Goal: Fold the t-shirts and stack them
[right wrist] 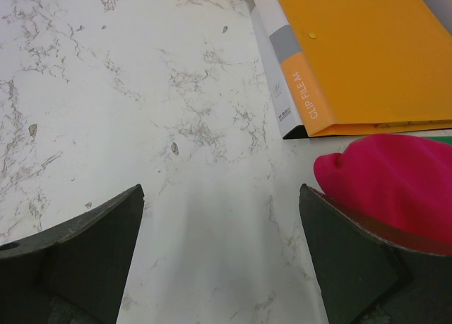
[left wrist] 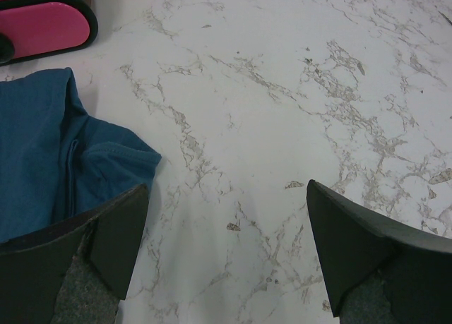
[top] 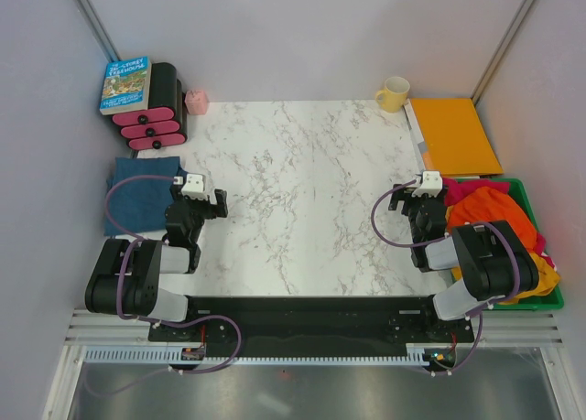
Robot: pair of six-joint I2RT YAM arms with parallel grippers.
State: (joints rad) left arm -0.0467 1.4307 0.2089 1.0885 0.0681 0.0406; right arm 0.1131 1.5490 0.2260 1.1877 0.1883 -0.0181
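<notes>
A dusty teal-blue t-shirt point(top: 137, 193) lies folded at the table's left edge; its sleeve point(left wrist: 49, 162) shows beside my left fingers. Orange point(top: 490, 210), magenta-pink point(top: 458, 189) and yellow point(top: 545, 278) t-shirts are heaped in a green bin point(top: 526, 193) at the right. The pink cloth point(right wrist: 392, 179) bulges just past my right finger. My left gripper point(top: 218, 204) is open over bare marble, right of the blue shirt. My right gripper point(top: 396, 197) is open too, left of the bin, with nothing between its fingers.
A flat orange folder point(top: 453, 134) lies at the back right, with a yellow mug point(top: 394, 93) beside it. At the back left stand pink-and-black cases point(top: 154, 118) with a book point(top: 125, 84) on top and a small pink object point(top: 196, 101).
</notes>
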